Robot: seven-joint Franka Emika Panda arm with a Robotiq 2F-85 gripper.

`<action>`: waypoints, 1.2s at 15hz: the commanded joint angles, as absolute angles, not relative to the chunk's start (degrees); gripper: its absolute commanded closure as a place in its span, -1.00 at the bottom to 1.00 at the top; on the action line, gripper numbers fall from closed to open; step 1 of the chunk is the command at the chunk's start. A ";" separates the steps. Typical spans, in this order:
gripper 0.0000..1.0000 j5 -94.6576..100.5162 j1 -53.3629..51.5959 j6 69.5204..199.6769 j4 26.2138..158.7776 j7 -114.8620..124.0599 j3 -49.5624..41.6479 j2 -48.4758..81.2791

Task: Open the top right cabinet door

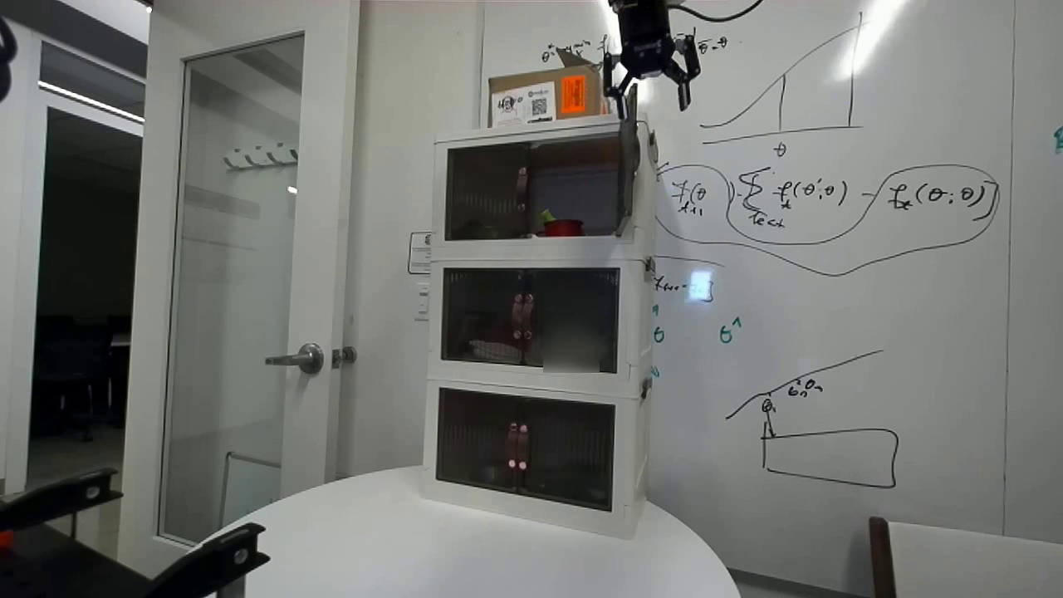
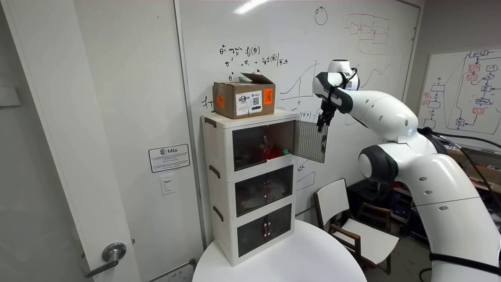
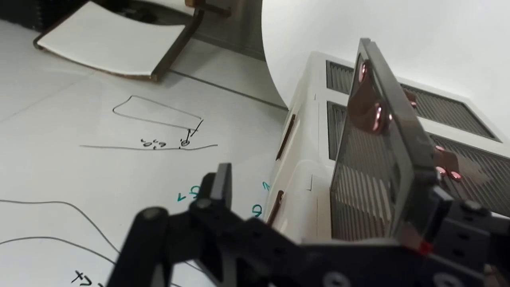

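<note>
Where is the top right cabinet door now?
In an exterior view, the top right cabinet door stands open off the right side of the topmost unit, its free upper corner close to the gripper; the cardboard box is up to the left.

The glossy white arm (image 2: pixel 422 168) has dark grey joint bands (image 2: pixel 383 164), black cables (image 2: pixel 465 136) and a black gripper (image 1: pixel 653 106).

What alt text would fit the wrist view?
The tinted door stands open, one edge showing within the span of the open end effector; contact is unclear. Beyond are the white cabinet, table, chair and drawn-on whiteboard.
</note>
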State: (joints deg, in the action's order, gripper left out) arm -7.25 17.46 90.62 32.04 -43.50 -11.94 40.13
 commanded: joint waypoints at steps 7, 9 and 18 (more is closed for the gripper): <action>-1.00 -13.68 25.38 90.31 24.89 -43.15 -0.55 32.08; -1.00 -15.49 25.84 88.93 25.10 -44.33 1.85 30.55; -1.00 -20.02 22.71 78.38 25.80 -45.93 8.13 31.58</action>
State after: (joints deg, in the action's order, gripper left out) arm -18.89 23.53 81.86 25.15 -44.60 7.18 30.68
